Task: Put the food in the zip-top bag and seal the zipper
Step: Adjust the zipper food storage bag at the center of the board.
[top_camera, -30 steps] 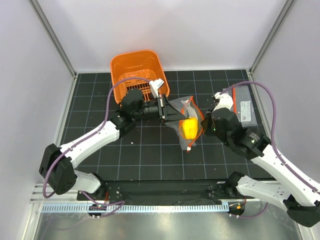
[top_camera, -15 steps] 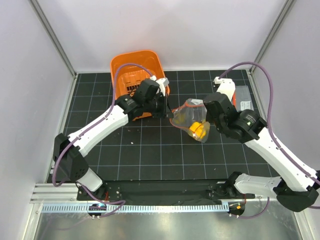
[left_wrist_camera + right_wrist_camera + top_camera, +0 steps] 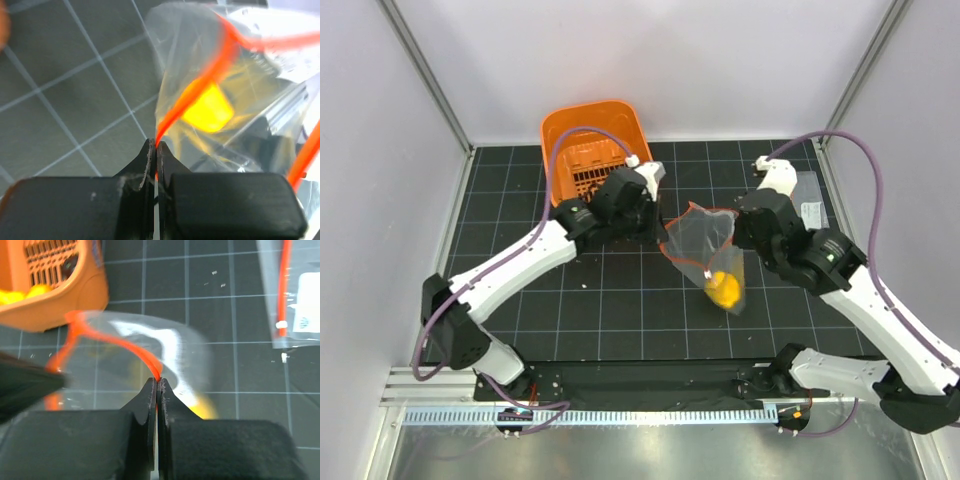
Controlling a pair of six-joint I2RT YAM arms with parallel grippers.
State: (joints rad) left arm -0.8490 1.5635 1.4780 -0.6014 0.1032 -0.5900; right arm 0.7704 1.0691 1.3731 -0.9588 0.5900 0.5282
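The zip-top bag [image 3: 700, 238] hangs clear between my two grippers above the mat. Its red-orange zipper [image 3: 705, 208] runs along the top edge. A yellow food piece [image 3: 724, 288] lies in the bag's bottom corner. My left gripper [image 3: 658, 228] is shut on the zipper's left end [image 3: 172, 120]; the yellow food [image 3: 207, 107] shows through the plastic beyond it. My right gripper [image 3: 736, 226] is shut on the zipper's right part [image 3: 140, 355], with the yellow food [image 3: 202, 407] low beside its jaws. The white slider is visible in the top view.
An orange basket [image 3: 590, 150] stands at the back left, just behind my left gripper; yellow food pieces [image 3: 32, 290] show inside it. A narrower clear pouch with a white label [image 3: 810, 208] lies flat at the back right, also in the right wrist view [image 3: 300, 315].
The bag has swung down toward the near side, and the yellow food has slid lower to the right. Both grippers keep hold of the zipper edge, now stretched more between them.
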